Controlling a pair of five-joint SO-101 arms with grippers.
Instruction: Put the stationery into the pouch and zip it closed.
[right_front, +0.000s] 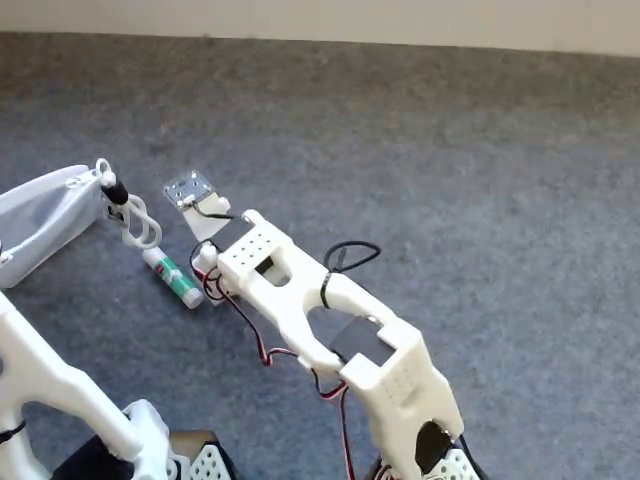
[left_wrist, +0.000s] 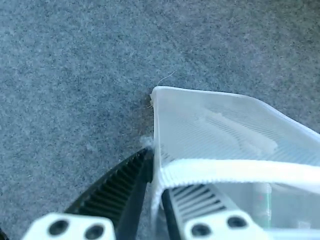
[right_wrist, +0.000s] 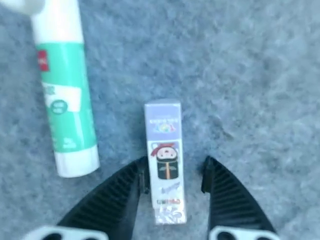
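Observation:
My left gripper is shut on the zipper edge of the white mesh pouch, which stands open. In the high view the pouch lies at the left, with a black zip pull and white loops at its right end. A green and white glue stick lies on the carpet just beside it. My right gripper is open low over the carpet, its fingers either side of a small rectangular eraser box. The glue stick lies parallel, a little to one side of it.
Grey carpet covers the table, with a pale wall strip at the far edge. The right arm stretches from the bottom middle toward the pouch, its wrist camera board sticking out ahead. The left arm crosses the bottom left corner.

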